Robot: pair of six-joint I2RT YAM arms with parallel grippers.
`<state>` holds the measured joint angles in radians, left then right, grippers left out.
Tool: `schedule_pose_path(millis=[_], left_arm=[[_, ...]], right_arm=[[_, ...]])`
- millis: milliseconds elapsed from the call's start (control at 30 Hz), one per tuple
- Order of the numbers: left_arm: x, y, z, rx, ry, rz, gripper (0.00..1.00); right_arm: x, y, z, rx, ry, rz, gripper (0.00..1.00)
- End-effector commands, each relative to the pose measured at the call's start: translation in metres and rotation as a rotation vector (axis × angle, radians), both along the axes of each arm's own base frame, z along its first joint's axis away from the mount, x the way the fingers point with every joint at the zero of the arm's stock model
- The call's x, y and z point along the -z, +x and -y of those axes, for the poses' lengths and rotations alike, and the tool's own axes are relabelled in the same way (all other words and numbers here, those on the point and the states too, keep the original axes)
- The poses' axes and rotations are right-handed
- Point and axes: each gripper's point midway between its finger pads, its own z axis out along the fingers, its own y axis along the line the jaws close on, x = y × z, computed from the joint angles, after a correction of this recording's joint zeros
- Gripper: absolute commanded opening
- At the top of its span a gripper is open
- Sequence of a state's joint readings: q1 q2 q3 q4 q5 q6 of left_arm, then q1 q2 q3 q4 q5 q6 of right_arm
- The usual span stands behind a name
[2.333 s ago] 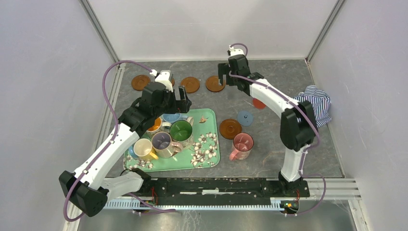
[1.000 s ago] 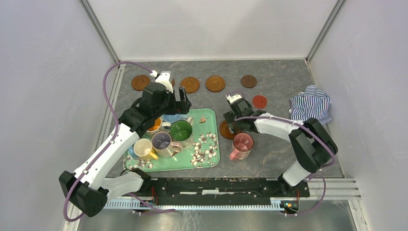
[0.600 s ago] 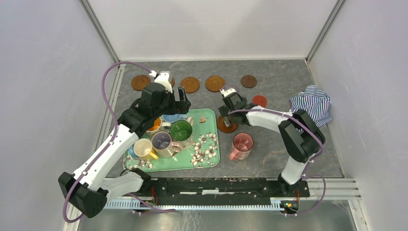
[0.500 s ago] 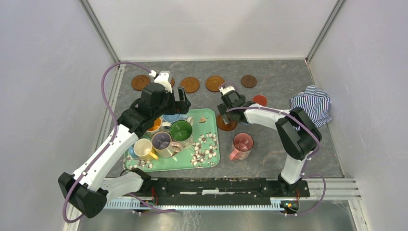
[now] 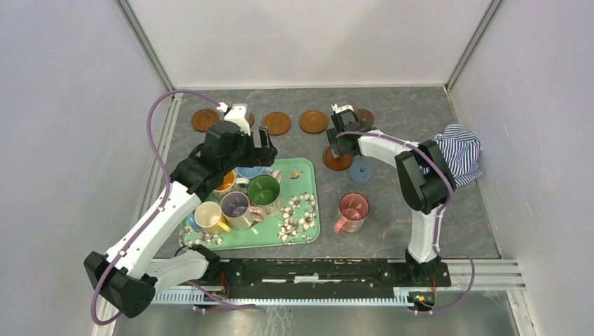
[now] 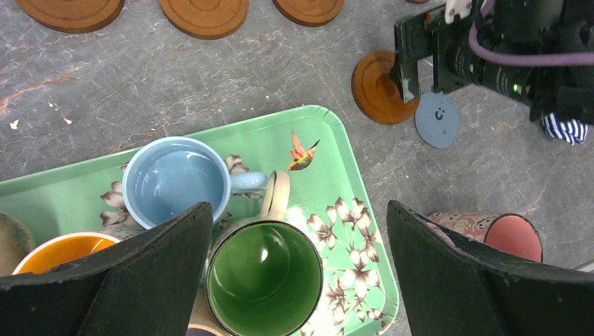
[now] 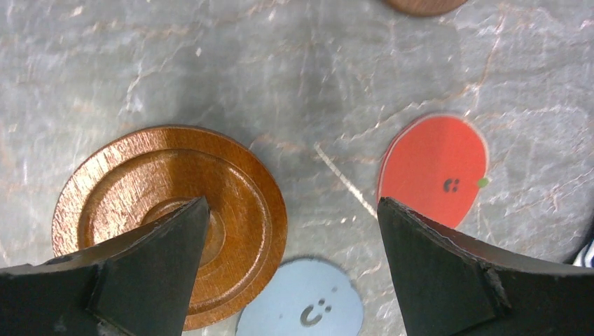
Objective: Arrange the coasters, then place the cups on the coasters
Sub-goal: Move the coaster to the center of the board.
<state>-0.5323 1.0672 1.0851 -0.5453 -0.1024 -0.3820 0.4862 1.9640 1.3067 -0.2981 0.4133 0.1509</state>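
Observation:
My right gripper (image 7: 291, 203) is open low over the table. Its left finger reaches over the middle of an orange-brown ringed coaster (image 7: 168, 210), and its right finger stands by a red coaster (image 7: 433, 168). A blue-grey coaster (image 7: 305, 304) lies between the fingers. From above, that gripper (image 5: 339, 145) sits at the wooden coaster (image 5: 338, 159), with a dark brown coaster (image 5: 365, 115) just behind. Four wooden coasters (image 5: 277, 123) line the back. My left gripper (image 6: 300, 206) hangs open above the green cup (image 6: 265, 276). Beside it are light blue (image 6: 171, 180) and orange (image 6: 52, 255) cups. A pink cup (image 5: 352, 210) stands on the table.
The green floral tray (image 5: 305, 231) at the near left also holds lilac (image 5: 236, 205) and yellow (image 5: 209, 215) cups. A striped cloth (image 5: 459, 150) is bunched at the right wall. Enclosure walls stand on three sides.
My right gripper has swung from beside the pink cup toward the back, and the wooden coaster slid that way with it, uncovering the blue-grey coaster. The left arm has not moved.

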Motion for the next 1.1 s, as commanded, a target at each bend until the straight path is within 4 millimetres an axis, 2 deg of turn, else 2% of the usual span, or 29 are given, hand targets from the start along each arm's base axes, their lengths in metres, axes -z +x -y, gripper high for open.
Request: schedule_pose_path(millis=[0,200,533,767,1067], left_arm=[[-0.014,0.001,-0.004,0.024,0.033,0.054,1.0],[-0.017,0.002,-0.003,0.03,0.04,0.054,1.0],[-0.019,0.002,-0.003,0.032,0.047,0.05,1.0],[-0.02,0.002,-0.005,0.03,0.059,0.046,1.0],[-0.02,0.003,-0.005,0.03,0.061,0.041,1.0]], right_arm=[[-0.013,0.031,0.002,0.02,-0.015,0.042,0.98],[-0.02,0.068,0.008,0.041,-0.022,0.078,0.98],[-0.02,0.114,0.011,0.039,0.001,0.122,0.98],[-0.02,0.132,0.007,0.016,0.029,0.15,0.98],[-0.008,0.157,0.016,0.05,0.087,0.161,0.98]])
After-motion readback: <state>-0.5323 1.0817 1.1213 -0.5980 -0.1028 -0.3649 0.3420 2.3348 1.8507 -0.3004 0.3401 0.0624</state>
